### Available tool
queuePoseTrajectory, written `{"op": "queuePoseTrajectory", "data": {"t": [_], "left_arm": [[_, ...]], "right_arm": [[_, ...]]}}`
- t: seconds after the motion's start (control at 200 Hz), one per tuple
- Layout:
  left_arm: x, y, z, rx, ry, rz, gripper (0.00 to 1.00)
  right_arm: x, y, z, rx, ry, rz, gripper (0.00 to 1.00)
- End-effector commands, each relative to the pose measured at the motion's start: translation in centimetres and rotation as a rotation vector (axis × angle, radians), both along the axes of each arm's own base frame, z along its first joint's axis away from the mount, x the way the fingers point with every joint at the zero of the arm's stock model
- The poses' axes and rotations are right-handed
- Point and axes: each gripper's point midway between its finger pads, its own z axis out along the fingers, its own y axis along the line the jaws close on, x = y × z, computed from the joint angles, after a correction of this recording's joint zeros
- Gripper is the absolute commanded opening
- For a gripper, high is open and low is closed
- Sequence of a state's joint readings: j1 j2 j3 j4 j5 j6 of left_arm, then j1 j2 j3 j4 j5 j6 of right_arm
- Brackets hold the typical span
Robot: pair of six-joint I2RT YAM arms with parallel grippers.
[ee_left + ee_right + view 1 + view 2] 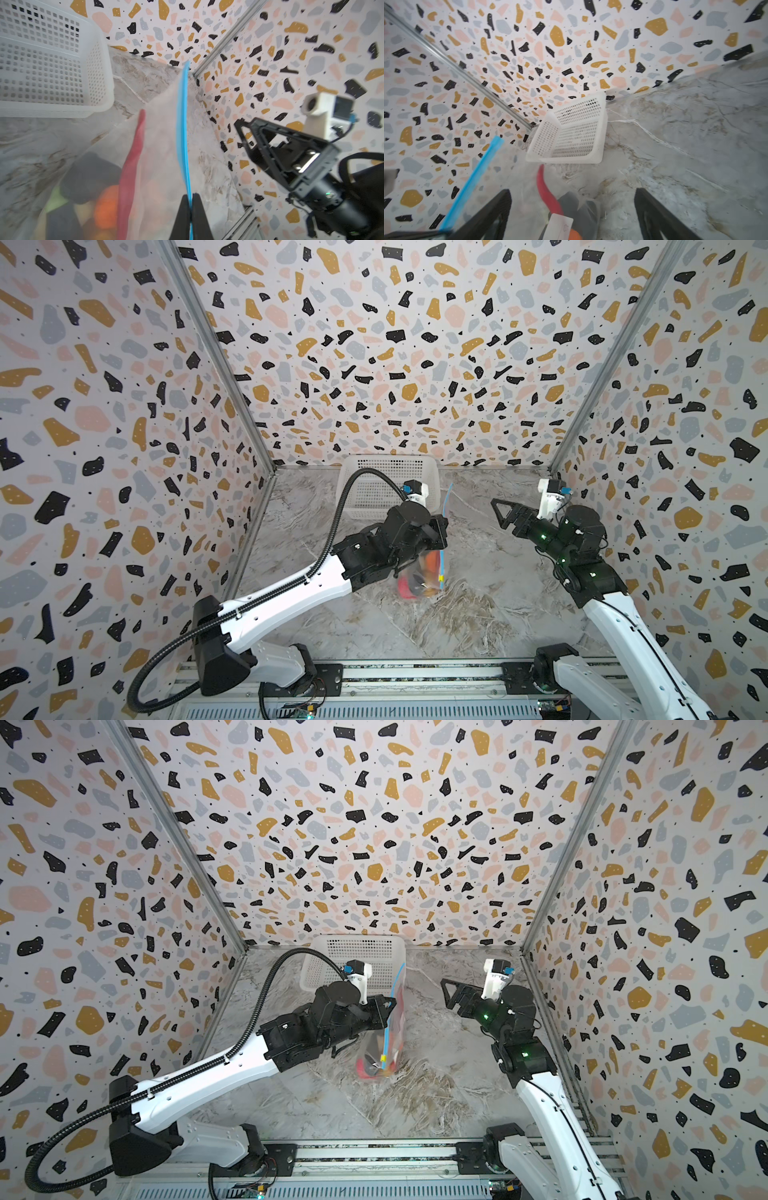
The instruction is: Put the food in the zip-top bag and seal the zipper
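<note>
Zip-top bag [415,572] is clear, thin, crinkly plastic that sags into a lumpy pouch and hangs upright from its top edge. The zipper [182,124] is a long, narrow, smooth light blue strip running up from the left claw [190,195], whose black fingers are pressed together on it, with the bag body hanging beside and below. In both top views the pouch hangs under that claw, over the middle of the worktop [478,614], a grey marble-look matte surface; contact with it cannot be told. Inside the bag are a long, smooth red chili [133,162] standing on end, a round orange [106,205], a dark rounded lump [89,176] and a pink-red ball [405,587] at the bottom. A white rectangular label [560,226] sits on the plastic. The right claw [498,514] has triangular black fingers spread wide, holds nothing and is to the right of the bag, clear of it. The white perforated plastic basket [353,489] sits at the back wall, just behind the bag.
</note>
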State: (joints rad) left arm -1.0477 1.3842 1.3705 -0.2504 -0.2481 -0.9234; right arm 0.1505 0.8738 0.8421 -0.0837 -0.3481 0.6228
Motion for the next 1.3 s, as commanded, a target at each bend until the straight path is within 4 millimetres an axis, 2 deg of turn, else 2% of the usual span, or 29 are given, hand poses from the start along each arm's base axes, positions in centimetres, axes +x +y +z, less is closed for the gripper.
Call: {"op": "queuePoseTrajectory", "data": {"t": [0.0, 0.08, 0.145, 0.21, 0.285, 0.395, 0.491, 0.586, 0.631, 0.726, 0.851, 0.896, 1.021, 1.131, 1.231, 1.296], "left_arm": [[0.6, -1.3, 8.2, -0.304, -0.073, 0.113, 0.00], [0.1, -3.7, 8.8, -0.355, -0.054, 0.091, 0.00], [-0.3, -5.3, 8.6, -0.396, -0.041, 0.074, 0.00], [-0.4, -6.1, 7.2, -0.424, -0.011, 0.072, 0.00], [-0.3, -5.7, 4.2, -0.442, 0.044, 0.102, 0.00], [0.2, -3.5, 0.9, -0.472, 0.080, 0.167, 0.00], [0.8, -1.2, -0.1, -0.457, 0.074, 0.208, 0.00], [1.3, 1.9, -2.4, -0.405, 0.085, 0.257, 0.00], [1.5, 3.8, -4.0, -0.381, 0.095, 0.278, 0.00], [1.5, 7.6, -8.6, -0.321, 0.136, 0.316, 0.00], [1.4, 11.6, -14.0, -0.253, 0.195, 0.308, 0.00], [1.5, 13.0, -15.1, -0.214, 0.179, 0.298, 0.00], [1.6, 17.7, -20.0, -0.069, 0.207, 0.315, 0.00], [1.6, 20.4, -22.2, -0.017, 0.207, 0.311, 0.00], [1.5, 21.6, -24.0, 0.055, 0.208, 0.280, 0.00], [1.3, 22.5, -25.4, 0.132, 0.216, 0.266, 0.00]], "right_arm": [[0.0, -1.2, 1.2, -0.006, -0.009, -0.008, 0.95], [0.4, -2.3, 1.6, -0.014, -0.016, -0.024, 0.95], [0.7, -2.4, 1.7, -0.014, -0.014, -0.011, 0.95], [1.1, -2.2, 1.4, -0.016, 0.000, 0.006, 0.95], [1.5, -2.0, 1.4, -0.021, 0.005, 0.020, 0.95], [1.9, -1.9, 0.9, -0.032, 0.014, 0.029, 0.95], [2.1, -1.5, 0.2, -0.028, 0.028, 0.049, 0.95], [2.0, -0.3, -0.5, -0.032, 0.035, 0.080, 0.94], [1.8, 0.6, -1.1, -0.046, 0.043, 0.099, 0.95], [1.2, 2.4, -2.7, -0.080, 0.073, 0.145, 0.91], [-0.2, 5.0, -6.0, -0.139, 0.141, 0.216, 0.88], [-0.9, 6.3, -7.4, -0.165, 0.167, 0.246, 0.87], [-3.2, 9.9, -11.3, -0.224, 0.231, 0.337, 0.81], [-5.0, 12.3, -14.3, -0.246, 0.300, 0.409, 0.73], [-6.9, 14.2, -16.7, -0.312, 0.338, 0.455, 0.69], [-8.3, 15.4, -18.3, -0.350, 0.360, 0.494, 0.60]]}}
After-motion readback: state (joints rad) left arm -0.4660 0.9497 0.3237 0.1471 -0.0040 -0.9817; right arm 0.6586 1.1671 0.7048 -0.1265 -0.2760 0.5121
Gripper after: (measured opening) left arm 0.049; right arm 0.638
